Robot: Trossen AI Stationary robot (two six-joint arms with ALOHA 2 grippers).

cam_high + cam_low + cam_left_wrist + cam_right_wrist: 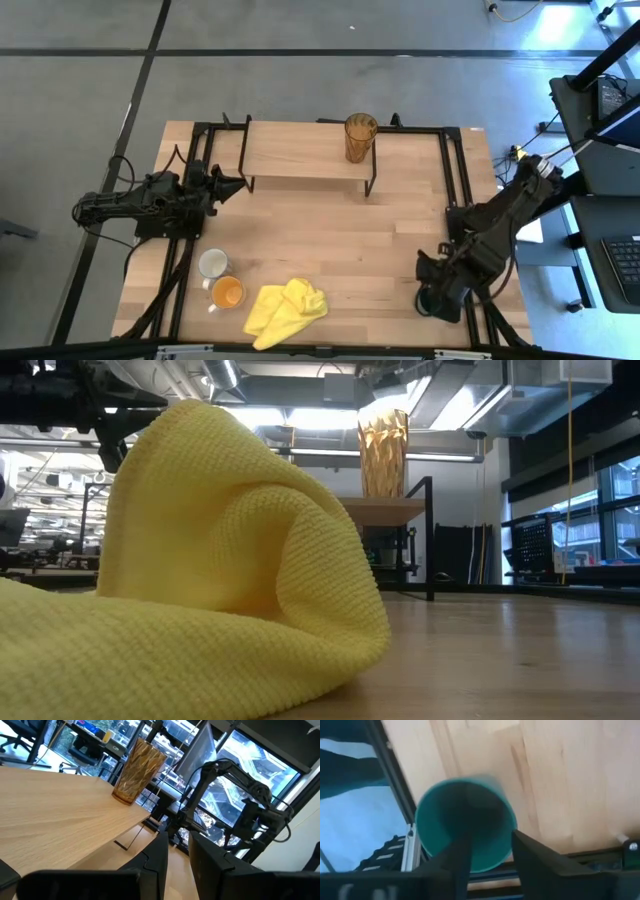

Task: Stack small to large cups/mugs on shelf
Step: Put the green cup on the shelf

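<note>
The tall amber tumbler (360, 137) stands upright on the shelf (300, 152) near its right end; it also shows in the low view (383, 452) and the left wrist view (136, 771). The white-grey mug (212, 263) and the small orange mug (228, 293) stand on the table at the near left. My right gripper (437, 296) is at the table's near right, part open above the dark green cup (465, 825), which the gripper hides in the high view. My left gripper (238, 185) is part open and empty beside the shelf's left end. My right gripper does not yet hold the green cup. Both fingers are still above the cup. The fingers come from above, pointing down towards the open mouth. I cannot tell whether the cup's base is on the table.
A crumpled yellow cloth (286, 310) lies at the near edge beside the two mugs and fills the low view's foreground (200, 580). Black frame rails (455, 170) run along the table's sides. The shelf stands on thin black legs (370, 185).
</note>
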